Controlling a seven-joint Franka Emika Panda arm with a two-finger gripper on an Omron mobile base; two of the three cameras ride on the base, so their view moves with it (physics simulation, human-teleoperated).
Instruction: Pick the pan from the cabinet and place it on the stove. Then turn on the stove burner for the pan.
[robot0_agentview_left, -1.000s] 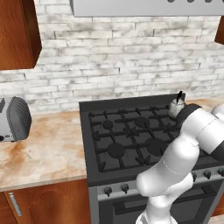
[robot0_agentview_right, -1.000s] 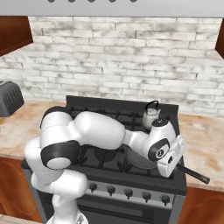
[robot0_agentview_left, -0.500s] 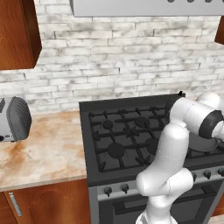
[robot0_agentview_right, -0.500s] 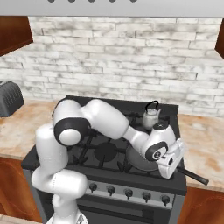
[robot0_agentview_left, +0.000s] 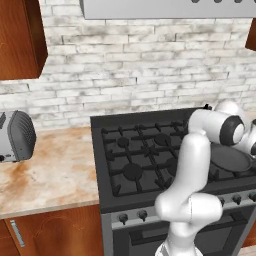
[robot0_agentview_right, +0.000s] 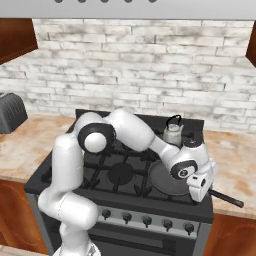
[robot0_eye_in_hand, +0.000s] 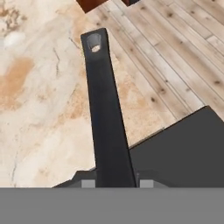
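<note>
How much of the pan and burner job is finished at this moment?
Done: the pan already sits on the stove, at its front right. In hand: the gripper is at the pan's handle, one finger on each side. Left: letting go and turning a knob for that burner.

Bright even rendered light, no glare, soft faint shadows, low-res w/ slight blur, no edge distortion

I see a matt dark pan (robot0_agentview_right: 167, 179) on the stove's (robot0_agentview_left: 135, 165) matt black iron grates, a mottled polished-stone worktop (robot0_agentview_left: 50, 170) alongside, and rough whitewashed brick wall (robot0_agentview_right: 130, 65).
</note>
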